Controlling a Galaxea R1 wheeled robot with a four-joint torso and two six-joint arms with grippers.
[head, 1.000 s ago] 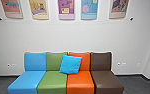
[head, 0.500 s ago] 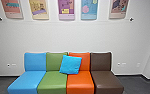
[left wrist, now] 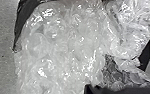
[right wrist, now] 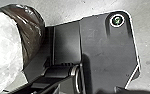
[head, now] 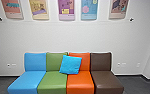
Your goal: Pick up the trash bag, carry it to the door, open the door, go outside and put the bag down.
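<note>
A bag of clear, crinkled plastic packing (left wrist: 66, 47) lies large in the left wrist view, with glossy black film (left wrist: 26, 12) along one edge. In the right wrist view the pale plastic (right wrist: 6, 50) bulges out of the dark, shiny bag film (right wrist: 32, 27), close beside the robot's own dark plate. How either gripper stands on the bag cannot be made out.
Ahead in the head view is a row of joined seats in blue, green, orange and brown (head: 107, 80), with a blue cushion (head: 70, 64) on it. Behind them rises a pale wall (head: 66, 37) with several posters (head: 66, 8). Dark floor (head: 138, 86) shows beside the seats.
</note>
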